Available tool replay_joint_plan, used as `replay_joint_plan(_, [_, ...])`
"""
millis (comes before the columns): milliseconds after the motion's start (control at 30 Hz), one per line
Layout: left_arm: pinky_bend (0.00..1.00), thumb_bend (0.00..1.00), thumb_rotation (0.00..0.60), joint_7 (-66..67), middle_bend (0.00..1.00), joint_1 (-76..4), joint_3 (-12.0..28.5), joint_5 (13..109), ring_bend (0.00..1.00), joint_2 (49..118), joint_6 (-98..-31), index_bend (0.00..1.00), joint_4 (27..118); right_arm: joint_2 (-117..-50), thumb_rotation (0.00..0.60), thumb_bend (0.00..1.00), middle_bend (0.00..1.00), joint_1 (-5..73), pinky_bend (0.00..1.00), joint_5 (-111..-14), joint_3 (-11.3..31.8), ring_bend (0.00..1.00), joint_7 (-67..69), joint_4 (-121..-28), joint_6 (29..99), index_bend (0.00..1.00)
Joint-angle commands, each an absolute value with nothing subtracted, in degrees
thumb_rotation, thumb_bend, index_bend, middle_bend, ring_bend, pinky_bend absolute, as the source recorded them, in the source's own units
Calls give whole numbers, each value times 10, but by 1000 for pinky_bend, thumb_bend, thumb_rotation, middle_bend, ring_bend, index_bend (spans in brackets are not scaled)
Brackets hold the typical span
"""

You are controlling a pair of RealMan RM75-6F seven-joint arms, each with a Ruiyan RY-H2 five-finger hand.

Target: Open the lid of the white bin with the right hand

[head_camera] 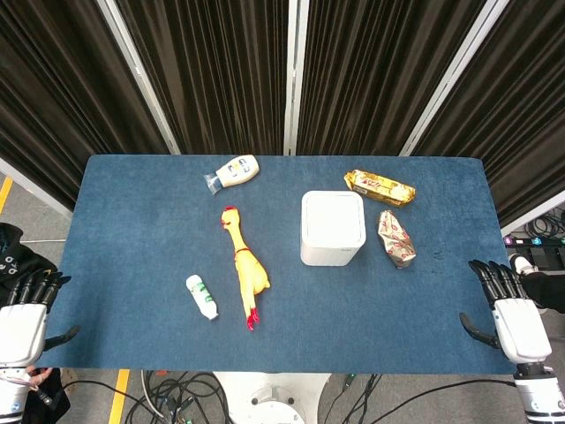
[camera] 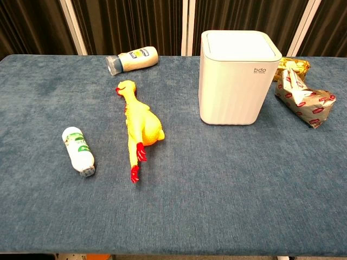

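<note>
The white bin (head_camera: 333, 228) stands upright right of the table's middle, its flat lid (camera: 239, 45) down. My right hand (head_camera: 509, 311) hovers off the table's right front corner, fingers spread and empty, well apart from the bin. My left hand (head_camera: 26, 314) hangs off the left front corner, also spread and holding nothing. Neither hand shows in the chest view.
On the blue table (head_camera: 132, 265) a yellow rubber chicken (head_camera: 245, 267) lies left of the bin, a small white bottle (head_camera: 202, 297) further left. A larger bottle (head_camera: 233, 171) lies at the back. A gold packet (head_camera: 379, 186) and a crumpled wrapper (head_camera: 396, 238) sit right of the bin.
</note>
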State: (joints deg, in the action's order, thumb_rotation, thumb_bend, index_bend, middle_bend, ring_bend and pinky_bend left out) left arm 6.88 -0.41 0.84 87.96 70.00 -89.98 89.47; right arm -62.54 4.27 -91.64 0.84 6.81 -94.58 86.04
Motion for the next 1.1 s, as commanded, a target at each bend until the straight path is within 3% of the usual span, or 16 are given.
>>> replay_joint_plan(33, [94, 0, 600, 69, 161, -6, 9, 879, 74, 700, -897, 201, 895, -625, 600, 228, 73, 45, 0, -914, 9, 0, 66, -948, 856, 40])
replay_joint_plan(533, [94, 0, 600, 86, 161, -8, 9, 884, 74, 696, -897, 201, 912, -611, 600, 228, 73, 77, 0, -954, 10, 0, 86, -951, 832, 40])
replay_joint_plan(667, [95, 0, 600, 83, 162, -6, 8, 882, 74, 697, -898, 201, 913, -604, 600, 227, 87, 130, 0, -962, 34, 0, 79, -974, 783, 44])
replay_joint_plan(800, [94, 0, 600, 76, 161, -5, 10, 878, 74, 699, -899, 201, 906, -612, 600, 227, 131, 194, 0, -944, 64, 0, 77, -984, 708, 145])
replay_joint_plan(1100, [94, 0, 600, 62, 161, -7, 10, 870, 74, 702, -888, 201, 893, -662, 600, 228, 149, 322, 0, -855, 116, 0, 24, -976, 545, 161])
